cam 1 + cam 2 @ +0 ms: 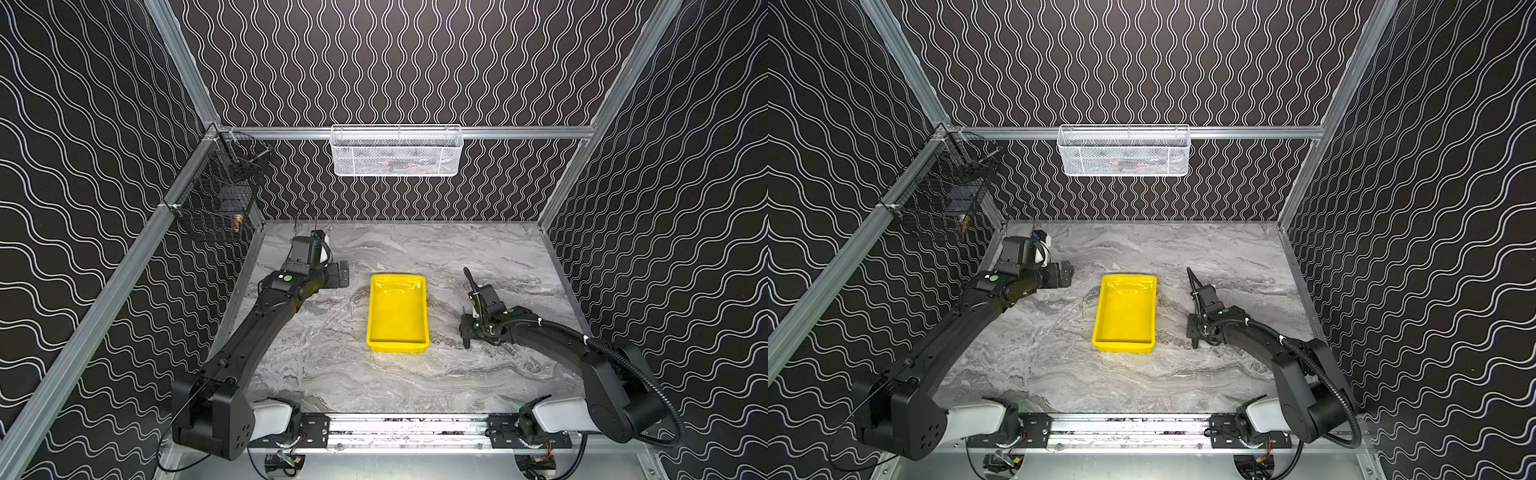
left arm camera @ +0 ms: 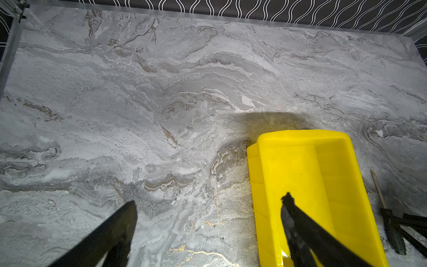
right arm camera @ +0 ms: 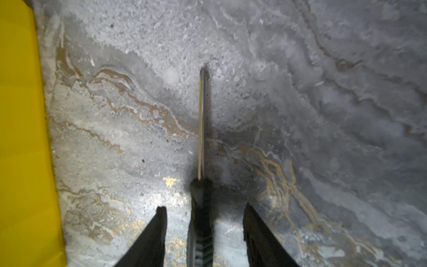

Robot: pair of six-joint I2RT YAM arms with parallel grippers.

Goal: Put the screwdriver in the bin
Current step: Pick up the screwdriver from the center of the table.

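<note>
Found slim black-handled screwdriver (image 3: 201,150) flat on marble tabletop (image 3: 300,92), centre of right wrist frame, outside shallow yellow plastic bin (image 3: 20,138) at left edge. Noted right gripper (image 3: 204,207) parted astride handle, not touching. Judged nothing delivered: grasp, lift, drop outstanding.

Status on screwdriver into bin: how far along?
Done: right gripper is positioned at the screwdriver, which lies on the table beside the bin. In hand: open jaws straddle the handle with gaps either side, so no grip yet. To do: grasp, lift, carry over, release; the bin is empty. The left gripper is open, holding nothing.
</note>
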